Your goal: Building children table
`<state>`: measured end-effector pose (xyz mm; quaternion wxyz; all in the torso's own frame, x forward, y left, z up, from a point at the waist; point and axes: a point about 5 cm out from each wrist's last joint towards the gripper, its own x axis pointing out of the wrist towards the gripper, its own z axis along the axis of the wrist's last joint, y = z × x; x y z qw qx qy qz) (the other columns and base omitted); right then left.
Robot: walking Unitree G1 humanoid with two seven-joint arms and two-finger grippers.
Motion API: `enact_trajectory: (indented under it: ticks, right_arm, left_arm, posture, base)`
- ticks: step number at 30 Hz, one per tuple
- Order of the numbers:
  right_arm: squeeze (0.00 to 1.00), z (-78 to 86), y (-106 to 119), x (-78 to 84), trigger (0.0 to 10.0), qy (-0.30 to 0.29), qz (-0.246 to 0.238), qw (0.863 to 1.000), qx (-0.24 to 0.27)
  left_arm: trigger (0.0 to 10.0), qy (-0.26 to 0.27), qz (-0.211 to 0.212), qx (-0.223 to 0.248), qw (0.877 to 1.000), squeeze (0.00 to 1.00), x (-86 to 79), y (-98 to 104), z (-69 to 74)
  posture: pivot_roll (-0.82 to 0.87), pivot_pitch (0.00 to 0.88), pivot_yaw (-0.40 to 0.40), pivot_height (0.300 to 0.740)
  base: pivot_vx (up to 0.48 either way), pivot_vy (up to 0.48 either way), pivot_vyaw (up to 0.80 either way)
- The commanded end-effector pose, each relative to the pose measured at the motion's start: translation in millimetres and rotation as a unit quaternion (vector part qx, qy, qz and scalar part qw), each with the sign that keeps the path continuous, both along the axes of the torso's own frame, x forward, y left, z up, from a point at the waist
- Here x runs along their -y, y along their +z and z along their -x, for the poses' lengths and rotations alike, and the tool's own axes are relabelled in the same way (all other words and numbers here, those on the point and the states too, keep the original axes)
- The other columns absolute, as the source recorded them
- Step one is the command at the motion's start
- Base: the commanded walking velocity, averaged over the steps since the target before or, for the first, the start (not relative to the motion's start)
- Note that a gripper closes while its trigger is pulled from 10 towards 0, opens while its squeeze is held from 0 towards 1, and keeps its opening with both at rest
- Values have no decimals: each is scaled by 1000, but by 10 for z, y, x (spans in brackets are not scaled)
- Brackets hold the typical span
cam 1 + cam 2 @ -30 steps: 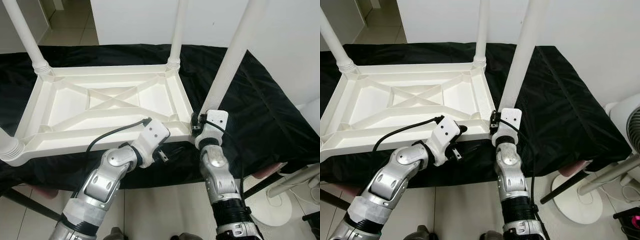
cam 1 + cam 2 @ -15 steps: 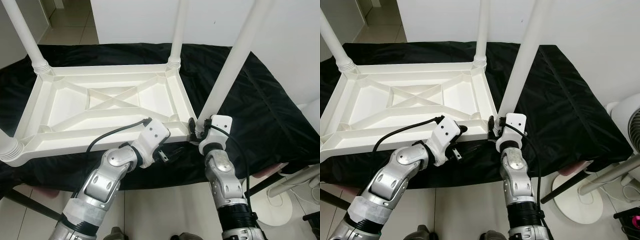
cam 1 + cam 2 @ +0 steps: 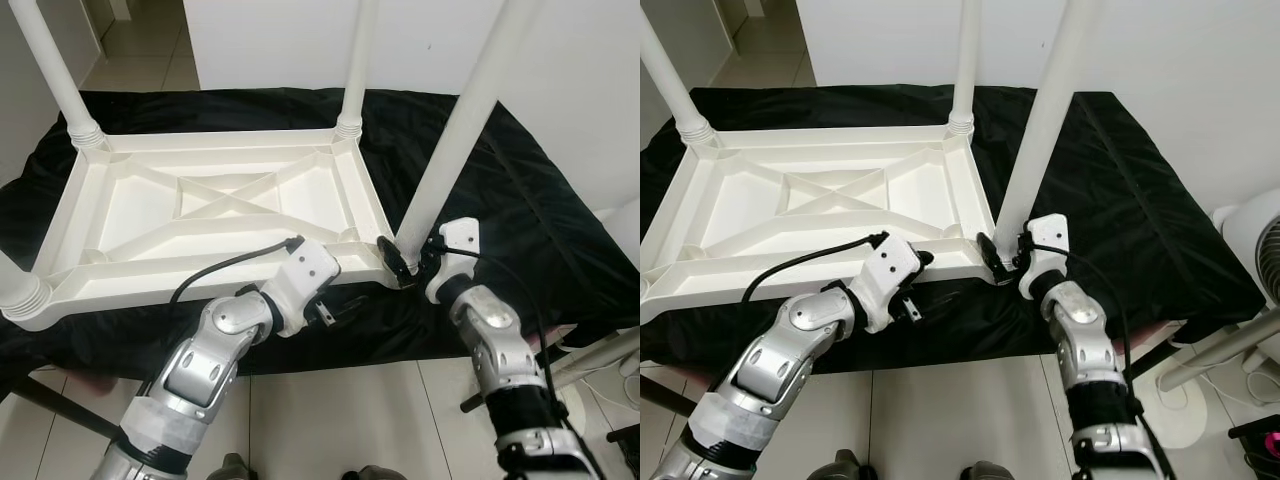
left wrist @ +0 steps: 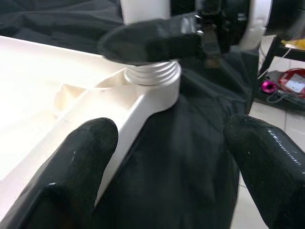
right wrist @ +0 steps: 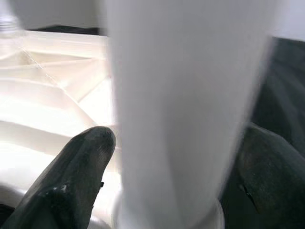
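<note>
A white plastic children's table [image 3: 200, 283] lies upside down on a black cloth. Its near-right leg [image 3: 460, 130] stands up from the corner socket, leaning slightly right. My right gripper [image 3: 408, 265] is open around the base of this leg; the leg [image 5: 186, 109] runs between its two black fingers [image 5: 81, 162]. My left gripper [image 3: 335, 312] hangs open just in front of the table's near rim, left of that corner. In the left wrist view the ribbed collar [image 4: 152, 74] of the leg sits ahead, and the rim passes between the spread fingers [image 4: 81, 167].
Three more legs stand on the table: far left [image 3: 55, 70], far right [image 3: 357, 60] and near left [image 3: 15, 290]. The black cloth [image 3: 540, 220] covers a low platform whose front edge is at my arms. A white fan [image 3: 1250, 250] and its base stand to the right.
My right wrist has swung out to the right around the leg's base, its fingers open around it. The left arm has not moved.
</note>
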<state>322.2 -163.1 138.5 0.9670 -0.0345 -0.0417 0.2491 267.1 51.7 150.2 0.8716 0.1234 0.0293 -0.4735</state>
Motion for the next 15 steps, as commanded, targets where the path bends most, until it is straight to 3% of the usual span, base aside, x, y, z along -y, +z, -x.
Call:
enact_trajectory:
  ticks: [1,6,7,8,9,15]
  right_arm:
    - [0,-7,-28,-23,10000,25,5,1000,-8]
    - [0,-54,-47,-63,10000,59,28,998,-15]
    - [0,-69,-58,-69,3059,68,38,997,-16]
    - [0,-69,-58,-69,3059,68,38,997,-16]
    - [0,-85,-82,-62,0,70,46,996,-22]
    - [0,-76,-192,41,0,68,60,995,-46]
  left_arm:
    - [10000,-19,-3,-5,1000,0,23,0,44]
    - [10000,-19,-4,-5,1000,0,35,-1,45]
    - [10000,-18,-4,-5,1000,0,36,0,43]
    - [10000,-18,-4,-5,1000,0,36,0,43]
    - [10000,-17,-4,-5,1000,0,33,5,38]
    - [10000,-12,-4,-5,1000,0,19,5,31]
  posture:
    - [-66,15,0,740]
    - [-60,13,-1,740]
    - [-60,13,-1,740]
    - [-60,13,-1,740]
    - [-56,8,-2,740]
    - [-73,0,1,740]
  base:
    - [0,0,0]
    - [0,0,0]
    - [0,0,0]
    - [0,0,0]
    - [0,0,0]
    - [0,0,0]
